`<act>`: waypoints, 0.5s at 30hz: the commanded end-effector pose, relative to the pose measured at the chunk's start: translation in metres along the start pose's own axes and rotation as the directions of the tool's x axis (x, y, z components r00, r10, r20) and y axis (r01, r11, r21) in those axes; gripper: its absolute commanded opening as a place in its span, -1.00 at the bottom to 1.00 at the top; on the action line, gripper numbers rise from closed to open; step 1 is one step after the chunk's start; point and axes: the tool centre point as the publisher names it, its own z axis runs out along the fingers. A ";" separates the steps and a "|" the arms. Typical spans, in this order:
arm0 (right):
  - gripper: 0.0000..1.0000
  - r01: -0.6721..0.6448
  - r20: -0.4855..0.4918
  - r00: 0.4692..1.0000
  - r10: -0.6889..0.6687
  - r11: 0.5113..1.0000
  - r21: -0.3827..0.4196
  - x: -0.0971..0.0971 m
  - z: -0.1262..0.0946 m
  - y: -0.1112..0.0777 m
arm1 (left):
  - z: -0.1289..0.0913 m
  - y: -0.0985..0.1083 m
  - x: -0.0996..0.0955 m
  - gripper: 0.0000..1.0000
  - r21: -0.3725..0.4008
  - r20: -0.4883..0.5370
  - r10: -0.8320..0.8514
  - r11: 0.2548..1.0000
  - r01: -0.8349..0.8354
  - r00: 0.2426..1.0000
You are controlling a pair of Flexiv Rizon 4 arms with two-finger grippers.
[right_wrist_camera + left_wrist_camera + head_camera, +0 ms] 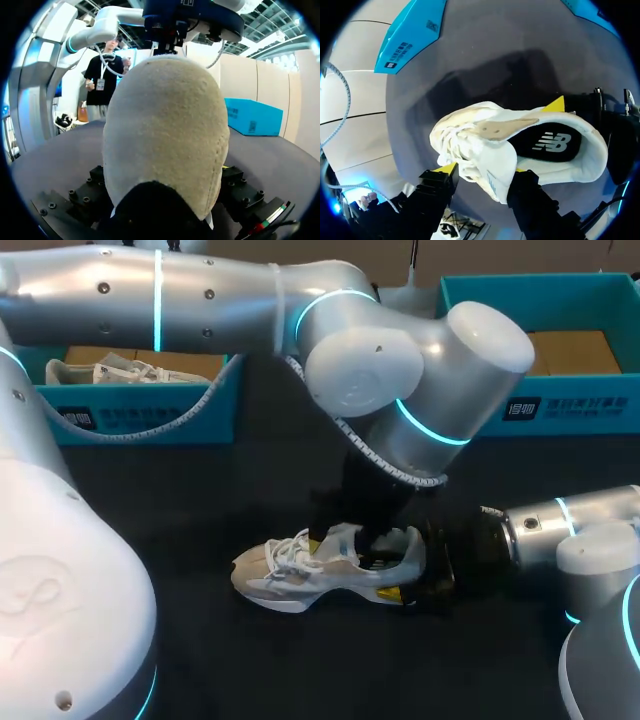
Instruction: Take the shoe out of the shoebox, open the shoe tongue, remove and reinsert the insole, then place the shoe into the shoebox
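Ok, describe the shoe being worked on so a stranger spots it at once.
On the black table, before the teal left shoebox and right shoebox, a white sneaker lies between the arms. Unlike the other sneaker, inside the left shoebox, it sits out in the open, heel in the right fingers, tongue in the left fingers.

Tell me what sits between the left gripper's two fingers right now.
The white shoe tongue of the shoe fills the gap between the fingers of the left gripper and touches both. The left wrist view shows this.
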 end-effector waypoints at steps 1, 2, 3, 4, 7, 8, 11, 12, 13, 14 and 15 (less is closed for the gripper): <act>-1.00 0.000 0.002 1.000 0.000 1.000 0.004 0.001 0.001 0.002 | -0.007 0.006 -0.002 -0.07 0.016 -0.010 -0.176 0.984 0.176 0.984; -1.00 0.000 0.002 1.000 0.000 1.000 0.004 0.001 0.001 0.002 | -0.008 0.007 -0.001 -0.07 0.021 -0.011 -0.179 0.984 0.179 0.984; -1.00 0.000 0.002 1.000 0.000 1.000 0.004 0.001 0.001 0.002 | -0.008 0.007 0.000 -0.08 0.026 -0.011 -0.182 0.983 0.183 0.983; -1.00 0.000 0.002 1.000 0.000 1.000 0.004 0.001 0.001 0.002 | -0.009 0.007 0.001 -0.10 0.031 -0.010 -0.185 0.982 0.186 0.983; -1.00 0.000 0.002 1.000 0.000 1.000 0.004 0.001 0.001 0.002 | -0.011 0.008 0.004 -0.15 0.050 -0.009 -0.196 0.979 0.196 0.981; -1.00 0.000 0.002 1.000 0.000 1.000 0.004 0.001 0.001 0.002 | -0.012 0.008 0.005 -0.17 0.055 -0.009 -0.198 0.979 0.199 0.980; -1.00 0.000 0.002 1.000 0.000 1.000 0.004 0.001 0.001 0.002 | -0.011 0.007 0.007 -0.30 0.067 -0.007 -0.208 0.976 0.208 0.978; -1.00 0.000 0.002 1.000 0.000 1.000 0.004 0.001 0.001 0.002 | -0.011 0.006 0.008 -0.37 0.073 -0.004 -0.214 0.974 0.213 0.977; -1.00 0.000 0.002 1.000 0.000 1.000 0.004 0.001 0.001 0.002 | -0.011 0.006 0.008 -0.50 0.074 -0.004 -0.215 0.974 0.215 0.977; -1.00 0.000 0.002 1.000 0.000 1.000 0.004 0.001 0.001 0.002 | -0.010 0.005 0.008 -0.61 0.077 -0.003 -0.219 0.973 0.219 0.976; -1.00 0.000 0.002 1.000 0.000 1.000 0.004 0.001 0.001 0.002 | -0.010 0.005 0.008 -0.67 0.080 -0.003 -0.224 0.972 0.223 0.975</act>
